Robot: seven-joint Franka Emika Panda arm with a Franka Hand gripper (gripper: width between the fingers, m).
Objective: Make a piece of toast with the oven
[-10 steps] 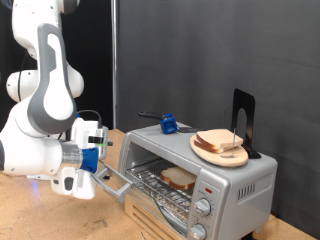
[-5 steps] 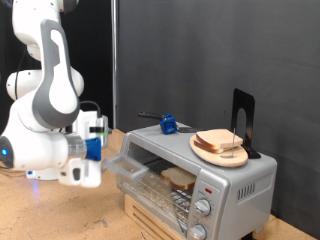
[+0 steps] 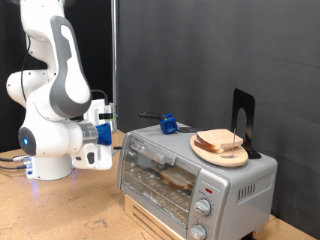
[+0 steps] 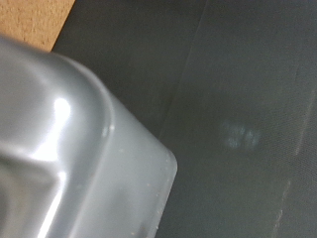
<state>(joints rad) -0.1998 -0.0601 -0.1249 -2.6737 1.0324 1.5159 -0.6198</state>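
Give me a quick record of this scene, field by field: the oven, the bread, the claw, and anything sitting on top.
oven: boxy silver-grey toaster oven, glass door shut
bread inside: tan slice of toast on the wire rack, seen through the glass
claw: claw at the door's upper edge on the exterior view's left; fingers hidden
on top: round wooden plate with two more slices of bread; small blue object; black stand
wrist view: rounded grey oven corner

The robot arm point(image 3: 55, 100) is white, with big rounded segments and grey bands at the joints. Near its end there is a blue part and a small white block with dark marks. A black cable hangs beside the wrist. A small blue light glows low on the base.
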